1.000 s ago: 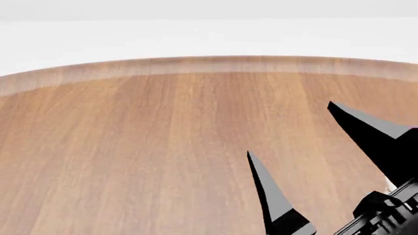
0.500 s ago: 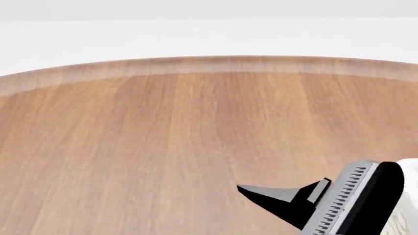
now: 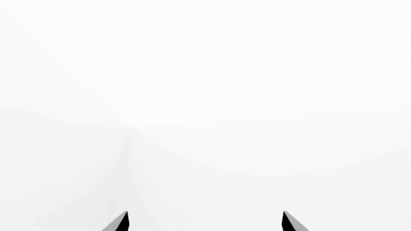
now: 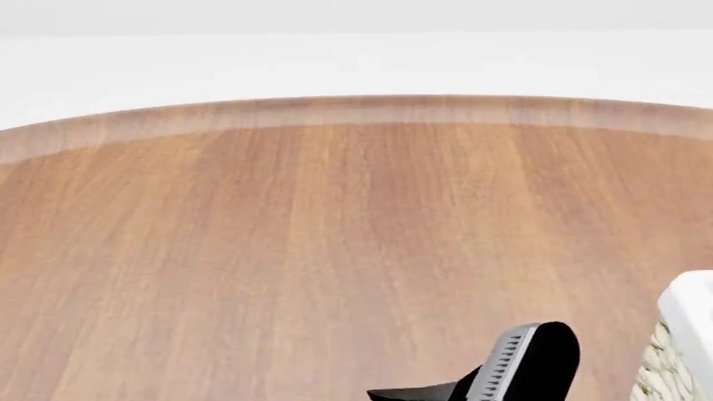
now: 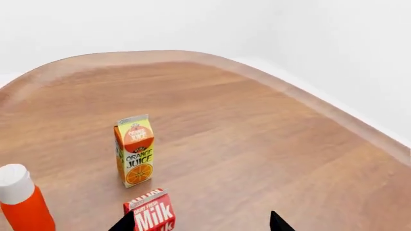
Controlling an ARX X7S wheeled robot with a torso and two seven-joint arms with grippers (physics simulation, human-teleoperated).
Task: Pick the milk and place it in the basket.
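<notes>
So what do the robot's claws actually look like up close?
Each claw ends in two thin black fingers tapering to sharp points, with grey inner faces. The left claw and right claw show only their tips. In the head view, the right claw has a black body with a ridged grey strip.

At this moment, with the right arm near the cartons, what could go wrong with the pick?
1. In the right wrist view the milk stands close to the Orange Juice carton and an orange bottle with a white cap; a wide approach could knock either over.
2. The right gripper has its jaws open, with the milk nearer one tip than midway, so closing might push or tip it.
3. The basket barely shows in the head view, so placement may be poorly seen.
</notes>
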